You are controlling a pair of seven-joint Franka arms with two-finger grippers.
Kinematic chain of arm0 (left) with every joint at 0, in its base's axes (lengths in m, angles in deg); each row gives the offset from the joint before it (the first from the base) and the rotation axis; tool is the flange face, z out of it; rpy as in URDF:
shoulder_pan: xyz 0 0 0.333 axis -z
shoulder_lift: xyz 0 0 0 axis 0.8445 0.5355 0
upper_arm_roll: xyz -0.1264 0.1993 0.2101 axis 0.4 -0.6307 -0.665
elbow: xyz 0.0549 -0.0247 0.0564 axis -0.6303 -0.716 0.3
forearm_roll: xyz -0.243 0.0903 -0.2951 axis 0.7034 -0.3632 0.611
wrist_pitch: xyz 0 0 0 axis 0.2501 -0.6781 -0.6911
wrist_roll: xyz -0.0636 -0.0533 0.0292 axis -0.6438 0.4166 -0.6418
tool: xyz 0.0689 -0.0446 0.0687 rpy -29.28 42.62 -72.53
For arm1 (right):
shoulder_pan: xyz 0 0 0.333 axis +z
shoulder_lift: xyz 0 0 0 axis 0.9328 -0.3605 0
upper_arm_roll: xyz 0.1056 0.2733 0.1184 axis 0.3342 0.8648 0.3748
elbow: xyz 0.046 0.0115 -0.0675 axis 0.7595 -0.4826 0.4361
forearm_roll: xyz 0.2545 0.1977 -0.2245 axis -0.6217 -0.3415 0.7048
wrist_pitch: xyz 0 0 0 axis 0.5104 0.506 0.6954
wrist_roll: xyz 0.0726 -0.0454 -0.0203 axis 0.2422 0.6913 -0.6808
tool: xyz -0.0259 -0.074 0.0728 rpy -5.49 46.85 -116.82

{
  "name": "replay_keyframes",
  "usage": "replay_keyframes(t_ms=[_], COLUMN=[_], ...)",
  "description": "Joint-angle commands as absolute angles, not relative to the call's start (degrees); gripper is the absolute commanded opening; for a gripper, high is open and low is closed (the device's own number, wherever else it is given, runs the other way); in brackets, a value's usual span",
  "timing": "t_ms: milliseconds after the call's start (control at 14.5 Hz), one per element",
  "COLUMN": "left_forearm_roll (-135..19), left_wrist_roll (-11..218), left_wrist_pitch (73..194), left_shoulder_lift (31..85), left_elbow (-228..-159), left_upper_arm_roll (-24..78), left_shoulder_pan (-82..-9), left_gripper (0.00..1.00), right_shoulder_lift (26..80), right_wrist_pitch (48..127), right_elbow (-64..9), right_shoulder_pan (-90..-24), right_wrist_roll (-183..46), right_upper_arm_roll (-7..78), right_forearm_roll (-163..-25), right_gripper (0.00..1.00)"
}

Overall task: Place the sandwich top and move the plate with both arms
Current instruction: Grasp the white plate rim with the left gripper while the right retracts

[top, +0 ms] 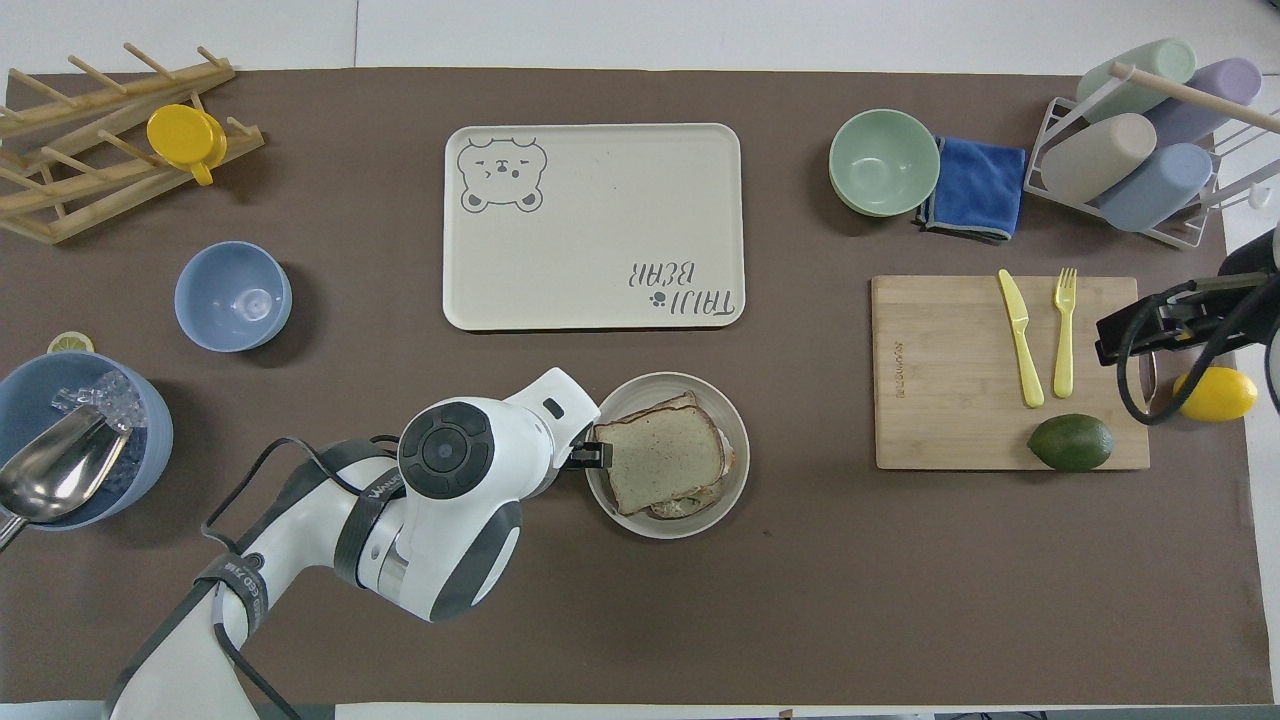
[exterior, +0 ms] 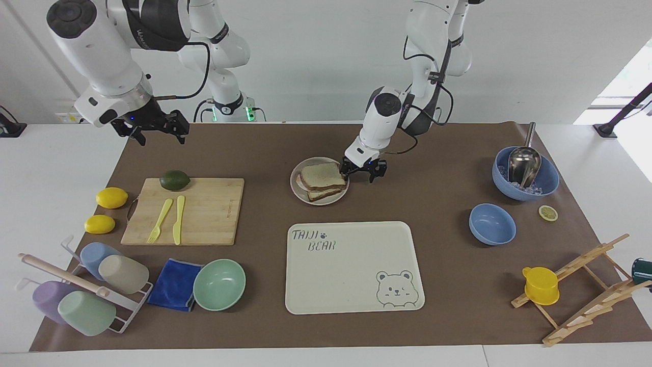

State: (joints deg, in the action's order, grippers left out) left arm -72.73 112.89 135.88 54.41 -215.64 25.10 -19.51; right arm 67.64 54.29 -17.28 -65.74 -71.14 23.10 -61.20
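Squarish slice of light-brown bread [exterior: 321, 175], porous, darker at the crust, atop a sandwich on a small round beige plate [exterior: 295, 184] just nearer the robots than a cream tray [exterior: 353, 266] printed "TAIJI BEAR". Left gripper [exterior: 362, 171] down at the plate's rim, fingers apart astride it. Right gripper [exterior: 151, 127] raised over the brown mat [exterior: 443, 285], spread wide, holding nothing.

Avocado [exterior: 174, 180] on cutting board [exterior: 204, 219] (fork [exterior: 160, 220], knife [exterior: 179, 219] alongside).
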Motion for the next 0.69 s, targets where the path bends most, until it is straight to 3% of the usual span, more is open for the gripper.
replay_keyframes(t_ms=[0, 276, 621], left_forearm_roll=[-72.0, -70.6, -70.1], left_wrist_roll=[113.0, 112.8, 112.7], left_wrist_pitch=[137.5, 138.2, 139.4], left_shoulder_lift=[54.3, 54.5, 54.6], left_elbow=[-216.4, -216.2, -216.0], left_upper_arm_roll=[24.3, 24.3, 24.3], left_shoulder_pan=[-18.1, -16.8, -16.6], left_gripper=[0.77, 0.63, 0.33], right_shoulder_lift=[69.0, 68.7, 67.5], right_wrist_pitch=[54.3, 54.6, 55.8], right_elbow=[-19.0, -18.5, -18.4], right_shoulder_pan=[-67.7, -67.7, -66.2], right_wrist_roll=[-69.3, -74.4, -74.4], right_upper_arm_roll=[24.4, 25.3, 25.1], right_forearm_roll=[-63.0, -63.2, -63.1], right_gripper=[1.00, 1.00, 1.00])
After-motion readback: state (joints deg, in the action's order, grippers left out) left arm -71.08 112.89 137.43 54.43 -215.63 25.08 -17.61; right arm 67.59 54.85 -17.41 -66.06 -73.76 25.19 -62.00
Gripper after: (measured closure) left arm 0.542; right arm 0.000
